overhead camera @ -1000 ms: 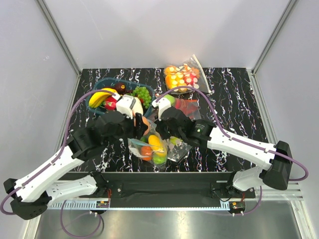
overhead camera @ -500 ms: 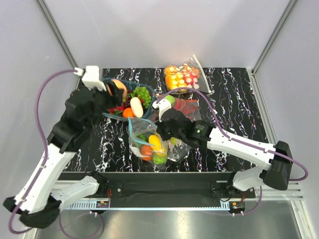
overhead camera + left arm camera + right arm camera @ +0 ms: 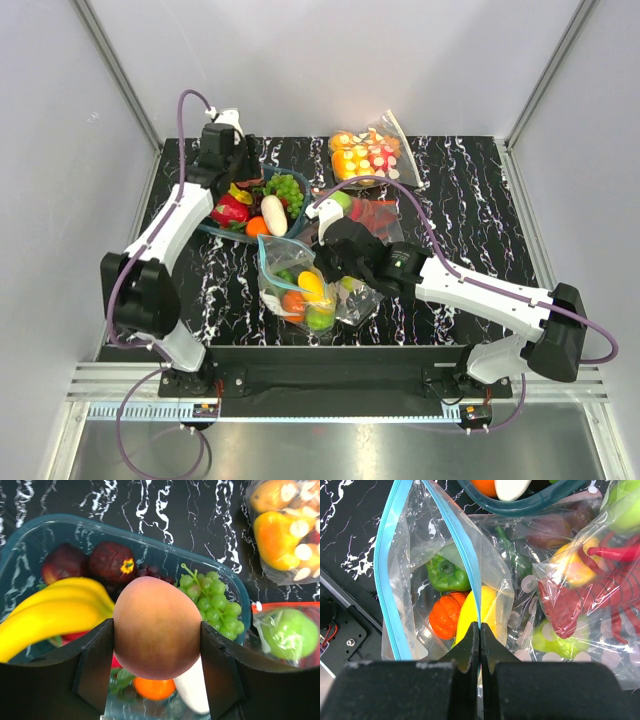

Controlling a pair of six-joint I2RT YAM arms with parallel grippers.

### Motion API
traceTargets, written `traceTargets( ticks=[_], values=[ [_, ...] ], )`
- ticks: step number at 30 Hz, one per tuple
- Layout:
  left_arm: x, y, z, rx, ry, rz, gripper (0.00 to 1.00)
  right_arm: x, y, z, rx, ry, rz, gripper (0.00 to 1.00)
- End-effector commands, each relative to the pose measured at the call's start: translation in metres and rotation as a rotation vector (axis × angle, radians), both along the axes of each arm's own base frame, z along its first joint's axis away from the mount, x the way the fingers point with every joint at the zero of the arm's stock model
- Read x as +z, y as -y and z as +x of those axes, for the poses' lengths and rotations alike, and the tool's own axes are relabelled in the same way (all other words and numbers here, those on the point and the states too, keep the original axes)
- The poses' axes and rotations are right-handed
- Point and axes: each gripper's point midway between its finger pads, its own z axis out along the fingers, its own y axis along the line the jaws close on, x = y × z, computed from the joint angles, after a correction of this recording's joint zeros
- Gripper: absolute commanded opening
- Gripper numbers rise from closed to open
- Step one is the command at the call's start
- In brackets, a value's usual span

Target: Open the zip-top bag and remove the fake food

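Tabletop (image 3: 470, 200) black, white-veined; walls (image 3: 330, 60) seemingly grey

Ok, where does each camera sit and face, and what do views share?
Top: above, behind the bases, looking down at the table; both arms show.
Left wrist: faces down at the tray; left gripper holds a peach.
Right wrist: faces down into the bag; right gripper pinches its edge.
Shared: top and left wrist both show grapes.

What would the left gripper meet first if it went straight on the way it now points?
Most likely the tabletop or the wall behind the teal tub: the left gripper, holding a peach, points forward at a slant, away from the white piece and the small orange. Depth is hard to judge.
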Motion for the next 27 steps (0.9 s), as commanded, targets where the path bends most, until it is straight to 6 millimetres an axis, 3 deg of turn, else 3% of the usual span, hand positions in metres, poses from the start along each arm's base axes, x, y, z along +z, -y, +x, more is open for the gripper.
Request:
traceTargets(
  ticks=[1,6,11,13,17,24,27],
  values=[
    [0.053,0.007,0.034,-0.037,0.155,-0.009,0.37,0.007,-0.002,0.0,-0.005,0.006,0.023,0.0],
    [0.008,0.012,0.049,-0.07,0.065,0.021,0.4,0.006,-0.003,0.001,-0.001,0.004,0.009,0.0],
    [-0.012,0.007,0.049,-0.055,0.011,0.047,0.5,0.005,-0.008,0.002,0.006,0.0,0.008,0.0],
    [-0.016,0.007,0.048,-0.055,0.002,0.049,0.61,0.004,-0.009,0.002,0.005,-0.003,0.009,0.0],
    [-0.028,0.008,0.046,-0.065,-0.031,0.056,0.72,0.003,-0.011,0.002,0.012,-0.007,0.01,0.0],
    [-0.038,0.005,0.041,-0.046,-0.064,0.062,0.9,0.003,-0.006,-0.001,0.004,-0.01,0.012,0.01],
    [-0.038,0.004,0.038,-0.045,-0.071,0.062,0.93,0.005,-0.005,-0.002,0.003,-0.012,0.017,0.0]
  ],
)
